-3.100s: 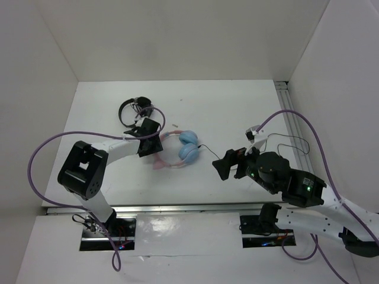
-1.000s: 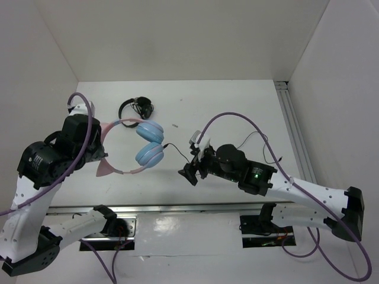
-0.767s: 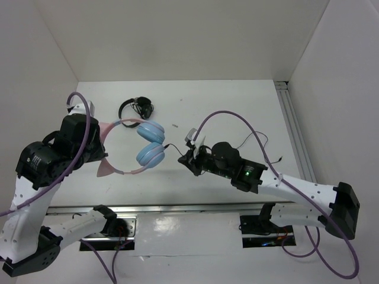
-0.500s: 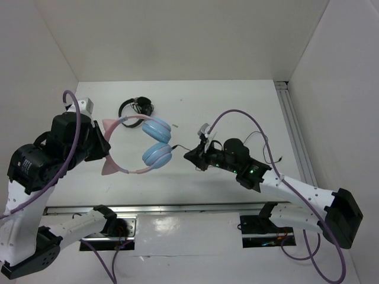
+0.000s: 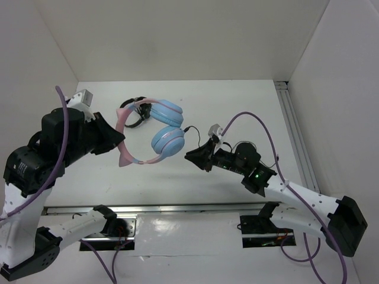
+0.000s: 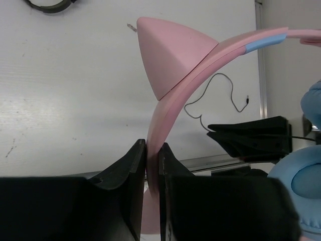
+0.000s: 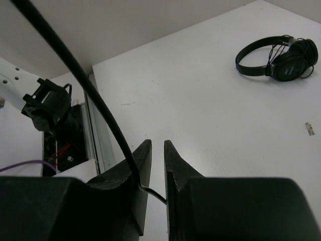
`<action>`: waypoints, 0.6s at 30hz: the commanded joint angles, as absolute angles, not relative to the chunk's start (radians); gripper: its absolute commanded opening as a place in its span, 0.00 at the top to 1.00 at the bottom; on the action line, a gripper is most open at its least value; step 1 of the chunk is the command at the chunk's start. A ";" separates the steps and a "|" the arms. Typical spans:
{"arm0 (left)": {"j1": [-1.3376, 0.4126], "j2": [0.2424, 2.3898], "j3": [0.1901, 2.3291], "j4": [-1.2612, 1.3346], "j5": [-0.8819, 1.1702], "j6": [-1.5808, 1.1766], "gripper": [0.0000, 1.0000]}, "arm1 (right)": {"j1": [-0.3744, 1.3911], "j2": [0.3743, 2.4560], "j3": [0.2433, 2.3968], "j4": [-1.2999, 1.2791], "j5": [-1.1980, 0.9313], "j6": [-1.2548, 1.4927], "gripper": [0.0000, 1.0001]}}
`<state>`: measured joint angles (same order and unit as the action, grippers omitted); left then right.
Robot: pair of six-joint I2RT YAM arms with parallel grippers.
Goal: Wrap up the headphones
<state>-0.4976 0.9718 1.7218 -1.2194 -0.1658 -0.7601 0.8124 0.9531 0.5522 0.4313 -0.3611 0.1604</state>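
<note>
1. Gripping stage, just ahead of the wrap: your left hand (image 6: 152,148) is clenched on the pink headband (image 6: 175,100) of the cat-ear headphones (image 5: 166,112). They hang in the air above the surface (image 5: 237,100), left of centre, with the blue ear cups (image 5: 168,142) on the side toward your right arm.
2. Your right hand (image 7: 154,145) is closed to a narrow slit on the thin black cable (image 7: 90,88). The cable runs slack from the fingers to the cup, but I judge it grasped.
3. No turn of cable shows round the band or cups. By my reading, the wrap is not yet begun.
4. The next move calls for a steady left grip while your right hand carries the cable round the headphones. Use light tension and don't yank at the cup.
5. View differences:
   - The left wrist view best shows the cable tail (image 6: 220,95) lying loose on the surface with its plug.
   - The right wrist view alone shows the cable sitting between the fingers. It also shows the small black headphones (image 7: 281,57) lying in full view.
   - The top view half hides that black pair behind the pink band, but only it shows both arms together.
</note>
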 commanded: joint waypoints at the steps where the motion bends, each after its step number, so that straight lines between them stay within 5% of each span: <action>1: -0.491 0.947 1.752 -1.051 -0.109 -0.869 1.00 | 0.808 0.976 0.502 0.600 -0.388 0.204 0.76; 7: -0.491 0.908 1.679 -0.904 -0.048 -0.997 1.00 | 0.808 0.995 0.425 0.777 -0.388 0.276 0.55; 18: -0.491 0.896 1.626 -0.807 -0.153 -1.155 1.00 | 0.883 1.035 0.342 0.888 -0.299 0.296 0.58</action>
